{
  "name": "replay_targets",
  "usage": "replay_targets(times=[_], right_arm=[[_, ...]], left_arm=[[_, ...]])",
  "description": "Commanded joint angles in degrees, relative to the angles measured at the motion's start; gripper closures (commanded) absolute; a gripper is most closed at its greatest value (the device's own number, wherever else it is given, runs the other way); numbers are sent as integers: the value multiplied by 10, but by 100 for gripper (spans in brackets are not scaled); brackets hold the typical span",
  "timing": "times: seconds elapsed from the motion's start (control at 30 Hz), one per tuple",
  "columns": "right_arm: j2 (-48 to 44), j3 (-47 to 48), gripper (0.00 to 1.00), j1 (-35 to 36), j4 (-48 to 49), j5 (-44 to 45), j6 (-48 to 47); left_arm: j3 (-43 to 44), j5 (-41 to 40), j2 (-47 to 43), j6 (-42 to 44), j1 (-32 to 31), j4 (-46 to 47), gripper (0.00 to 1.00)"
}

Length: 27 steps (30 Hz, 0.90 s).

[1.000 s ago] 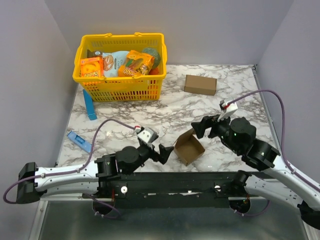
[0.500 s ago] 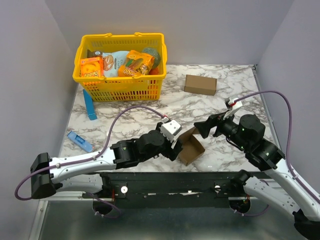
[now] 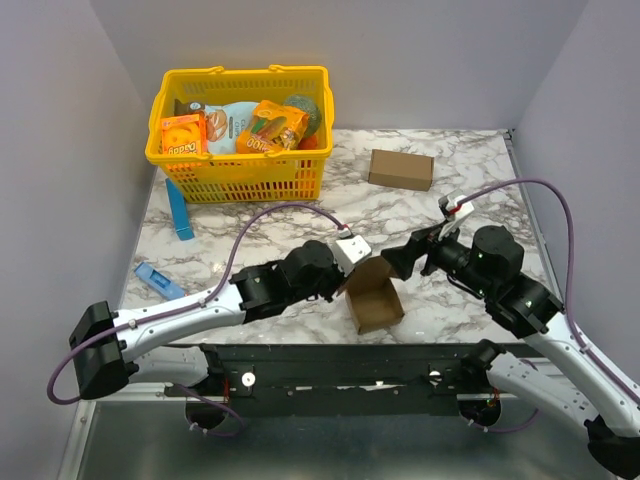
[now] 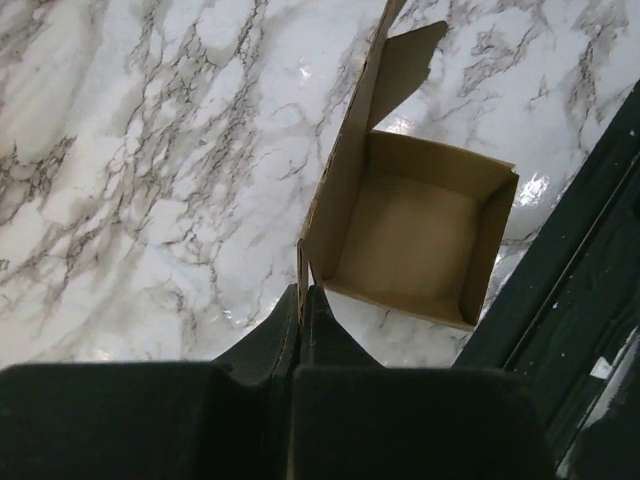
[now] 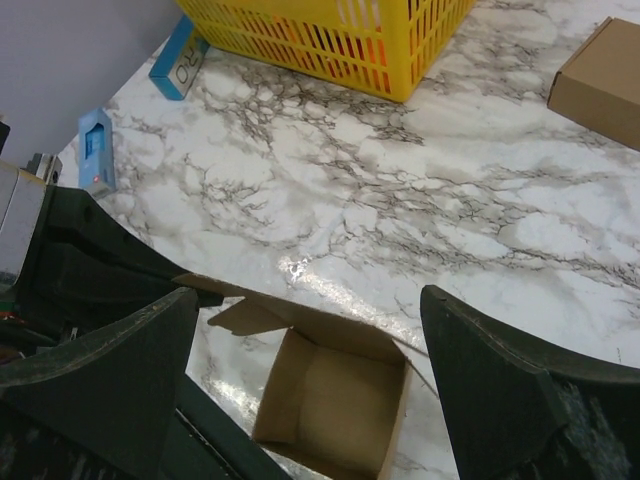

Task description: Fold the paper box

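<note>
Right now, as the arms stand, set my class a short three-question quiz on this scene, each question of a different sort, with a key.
1. True or false: the left pincer is shut on a wall of the paper box.
2. The right pincer is: A) open, gripping nothing; B) shut on the box's lid; C) shut and empty.
3. What colour is the basket at the table's far left corner?
Key: 1 true; 2 A; 3 yellow.
</note>
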Motion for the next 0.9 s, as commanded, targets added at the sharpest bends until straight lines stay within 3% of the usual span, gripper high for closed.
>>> replay_targets(times=[0.0, 0.3, 0.7, 0.87], right_arm=[[16, -23, 0, -8, 72, -34, -27], [54, -82, 8, -56, 168, -88, -71], [177, -175, 21, -77, 360, -50, -132], [220, -173, 29, -77, 376, -79, -161]], left_arm=[[24, 78, -11, 131, 51, -23, 100], [75, 151, 1, 257, 162, -70, 100], [124, 239, 58, 300, 199, -133, 100], [119, 250, 58, 302, 206, -135, 100]])
